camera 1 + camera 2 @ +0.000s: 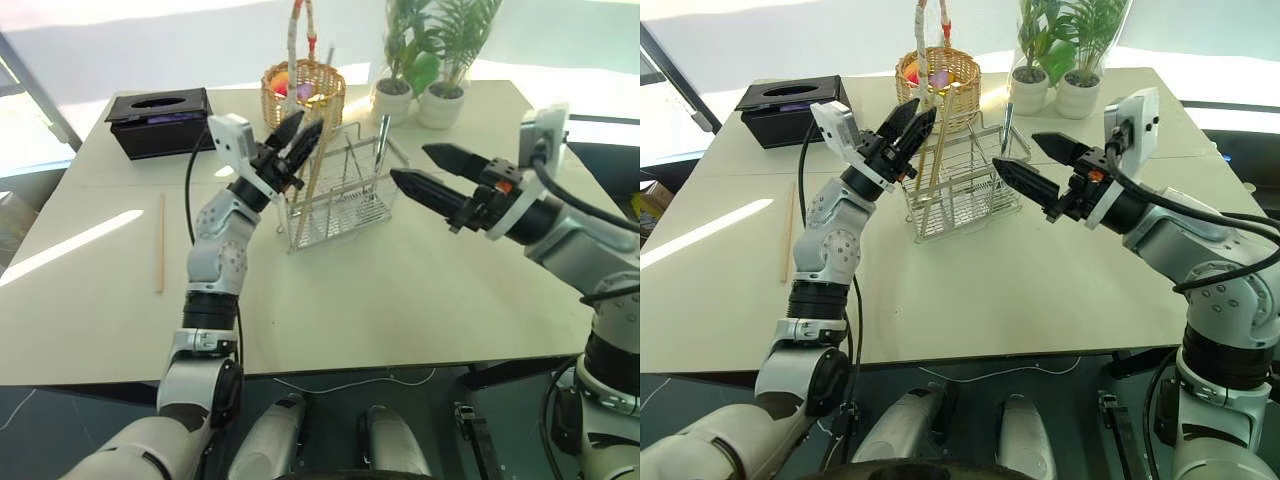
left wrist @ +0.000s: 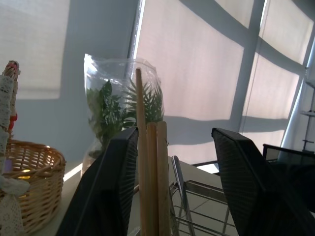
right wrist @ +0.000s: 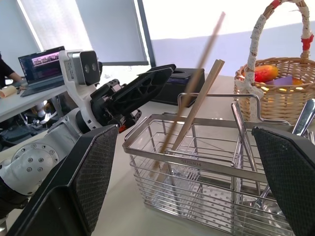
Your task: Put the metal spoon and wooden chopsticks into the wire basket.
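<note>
The wire basket (image 1: 340,205) stands mid-table. Several wooden chopsticks (image 1: 316,170) lean in its left end, tops slanting up and out. My left gripper (image 1: 306,124) hovers at those tops, open; in the left wrist view the chopsticks (image 2: 152,172) rest beside one finger (image 2: 110,187) with a wide gap to the other. One more chopstick (image 1: 160,243) lies flat on the table at the left. The metal spoon (image 1: 383,135) stands upright in the basket's right end. My right gripper (image 1: 410,163) hangs open just right of the basket, holding nothing.
A round wicker basket (image 1: 303,90) with a tall handle sits right behind the wire basket. A black tissue box (image 1: 160,120) is at the back left, two potted plants (image 1: 430,95) at the back right. A laptop (image 3: 42,69) sits on a desk beyond.
</note>
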Controlling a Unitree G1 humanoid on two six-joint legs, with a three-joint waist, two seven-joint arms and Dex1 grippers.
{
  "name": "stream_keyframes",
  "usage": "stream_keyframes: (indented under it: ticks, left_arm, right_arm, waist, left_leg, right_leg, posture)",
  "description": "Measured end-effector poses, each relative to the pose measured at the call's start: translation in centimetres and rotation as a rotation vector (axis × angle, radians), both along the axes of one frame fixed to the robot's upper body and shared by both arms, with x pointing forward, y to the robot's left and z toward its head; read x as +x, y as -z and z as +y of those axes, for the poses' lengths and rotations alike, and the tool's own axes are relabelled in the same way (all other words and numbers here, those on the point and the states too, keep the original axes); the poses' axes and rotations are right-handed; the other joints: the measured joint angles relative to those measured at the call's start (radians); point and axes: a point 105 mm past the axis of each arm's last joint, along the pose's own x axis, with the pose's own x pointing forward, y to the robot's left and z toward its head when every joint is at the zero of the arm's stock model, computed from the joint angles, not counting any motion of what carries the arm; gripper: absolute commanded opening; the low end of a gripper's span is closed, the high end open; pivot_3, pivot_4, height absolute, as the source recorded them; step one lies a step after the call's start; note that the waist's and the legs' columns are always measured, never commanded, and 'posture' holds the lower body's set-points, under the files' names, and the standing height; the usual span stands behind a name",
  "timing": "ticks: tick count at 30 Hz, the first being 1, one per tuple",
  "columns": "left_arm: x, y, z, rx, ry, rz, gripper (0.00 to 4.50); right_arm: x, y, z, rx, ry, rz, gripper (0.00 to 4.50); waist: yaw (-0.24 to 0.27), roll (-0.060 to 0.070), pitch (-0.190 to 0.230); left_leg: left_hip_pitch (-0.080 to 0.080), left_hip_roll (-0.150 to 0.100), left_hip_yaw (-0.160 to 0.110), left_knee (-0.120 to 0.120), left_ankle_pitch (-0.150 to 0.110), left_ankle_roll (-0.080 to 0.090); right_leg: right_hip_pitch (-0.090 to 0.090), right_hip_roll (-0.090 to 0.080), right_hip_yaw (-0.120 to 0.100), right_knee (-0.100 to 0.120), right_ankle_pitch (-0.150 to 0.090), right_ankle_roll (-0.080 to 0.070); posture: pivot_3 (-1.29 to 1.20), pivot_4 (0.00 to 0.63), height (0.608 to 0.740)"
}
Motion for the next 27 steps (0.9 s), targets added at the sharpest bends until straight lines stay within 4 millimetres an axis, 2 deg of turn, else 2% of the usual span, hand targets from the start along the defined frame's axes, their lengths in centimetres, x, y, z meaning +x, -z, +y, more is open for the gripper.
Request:
stream_keyframes:
  ticks: [4,7,11,12,14,17,19,23,25,27]
  left_arm:
    - [0.0,-0.1,0.0,-0.01,0.001,0.006,3.72]
    - [0.0,-1.1,0.7,-0.063,-0.005,0.023,3.72]
    - [1.1,-5.0,4.2,-0.146,-0.145,0.041,3.72]
    - [1.5,-6.0,5.6,-0.146,-0.217,0.051,3.72]
    - [2.1,-6.3,9.0,-0.11,-0.381,0.103,3.72]
    - [2.7,-4.0,13.3,-0.028,-0.606,0.232,3.72]
    - [2.7,-0.6,16.6,0.099,-0.795,0.38,3.72]
    - [-0.2,5.3,22.7,0.177,-1.088,0.65,3.72]
    - [-1.9,7.0,24.5,0.2,-1.164,0.719,3.72]
    - [-2.8,7.9,25.1,0.216,-1.189,0.754,3.72]
  right_arm:
    - [0.0,0.1,0.1,-0.007,-0.012,0.006,4.5]
    - [-0.2,0.4,0.4,-0.038,-0.042,0.018,4.5]
    - [-1.0,0.8,0.8,-0.089,-0.116,0.051,4.5]
    - [-1.4,0.9,1.0,-0.106,-0.144,0.063,4.5]
    - [-2.1,1.2,1.5,-0.143,-0.201,0.081,4.5]
    - [-2.9,1.4,2.0,-0.169,-0.26,0.099,4.5]
    - [-3.6,1.6,2.4,-0.19,-0.303,0.115,4.5]
    - [-4.3,1.8,2.6,-0.213,-0.352,0.136,4.5]
    - [-4.5,1.9,2.8,-0.216,-0.37,0.144,4.5]
    - [-4.5,2.1,3.1,-0.225,-0.386,0.151,4.5]
  waist:
    - [0.0,0.0,0.0]
    - [0.0,0.0,0.0]
    - [-0.001,0.0,0.0]
    - [-0.003,0.0,0.0]
    - [-0.011,0.0,0.0]
    - [-0.02,0.0,0.0]
    - [-0.024,0.0,0.0]
    - [-0.025,-0.001,0.001]
    - [-0.024,-0.001,0.001]
    - [-0.015,-0.002,0.001]
  left_leg:
    - [0.0,0.0,0.0,0.0,0.0,0.0]
    - [0.0,0.0,0.0,0.0,0.0,0.0]
    - [0.0,0.0,-0.001,0.0,0.0,0.0]
    - [0.0,0.0,-0.001,0.0,0.0,0.0]
    - [0.001,0.0,-0.001,-0.002,0.0,0.0]
    - [0.0,0.0,-0.001,-0.002,0.0,0.0]
    - [0.0,0.0,-0.001,-0.001,0.0,0.001]
    - [0.0,0.0,-0.001,-0.002,-0.001,0.0]
    - [0.0,0.0,-0.001,-0.002,-0.001,-0.001]
    - [0.0,0.0,-0.001,-0.001,-0.002,-0.002]
  right_leg:
    - [0.0,0.0,0.0,0.0,0.0,0.0]
    - [0.0,0.0,0.0,0.0,0.0,0.0]
    - [-0.001,0.0,0.0,0.0,0.0,0.0]
    - [-0.001,0.0,0.0,0.0,0.0,0.0]
    - [-0.001,0.0,0.0,0.0,0.0,0.0]
    - [-0.001,0.0,0.0,0.0,0.0,0.0]
    - [-0.001,0.0,0.0,0.0,0.0,0.0]
    - [-0.006,0.0,0.0,0.0,0.0,0.0]
    - [-0.006,0.0,0.0,0.0,0.0,0.0]
    - [-0.005,0.0,0.0,0.0,0.0,0.0]
  posture:
    - [0.0,0.15,0.74]
    - [0.0,0.15,0.74]
    - [0.0,0.15,0.74]
    - [0.0,0.15,0.74]
    - [0.0,0.15,0.74]
    - [0.0,0.15,0.74]
    - [0.0,0.15,0.74]
    - [0.0,0.15,0.74]
    - [0.0,0.15,0.74]
    - [0.0,0.15,0.74]
